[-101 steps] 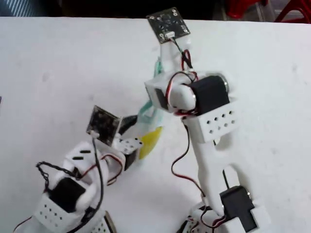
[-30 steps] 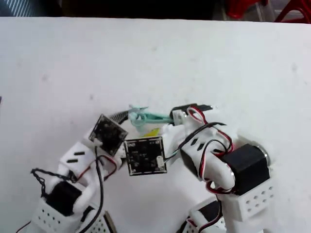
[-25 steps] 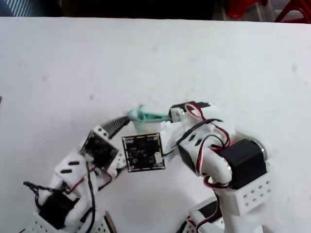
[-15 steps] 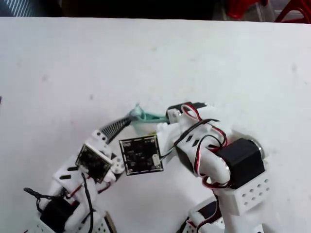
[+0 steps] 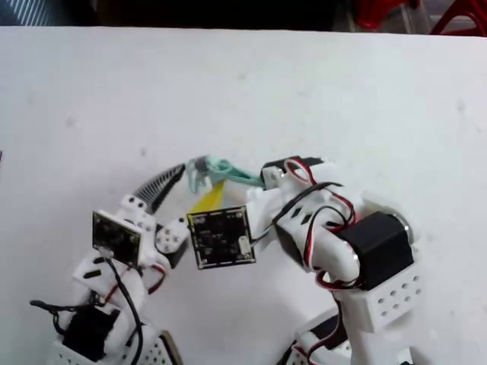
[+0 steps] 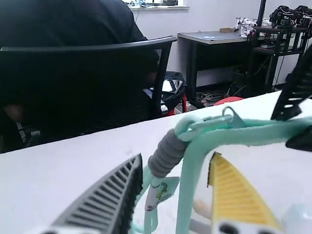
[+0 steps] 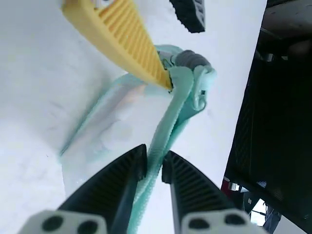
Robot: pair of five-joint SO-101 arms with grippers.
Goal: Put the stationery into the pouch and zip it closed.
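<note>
On the left, the left arm has swung to the left during the last second, and its wrist has turned away from the middle of the table (image 5: pixel 342 91). The left gripper (image 6: pixel 174 163) stands now with its fingers apart: the black finger (image 6: pixel 109 202) on one side, the yellow finger (image 6: pixel 234 195) on the other, and the yellow one shows much more from above than it did a second ago. Between the two fingers passes the green zip band (image 6: pixel 192 161) of the pouch (image 7: pixel 105 131), and the grey pull (image 6: pixel 165 155) sits just beside the tip of the black finger; I cannot tell if the finger touches it. The end of the pouch with the pull has shifted a little to the left together with the arm. I judge from this that the zipping step is in hand and that the left gripper was drawing the pull along the band, but with the fingers apart it does not grip the pull at this moment, and I cannot see if the zip is fully closed. The pouch itself hangs between the two grippers, lifted at its zip edge, with its lower part on the table. Its side is half clear, and a faint pale shape shows through it; what it is, I cannot say. On the right, the right gripper (image 7: pixel 153 156) is pinched on the zip band and holds that end of the pouch in place, as it did a second ago.
</note>
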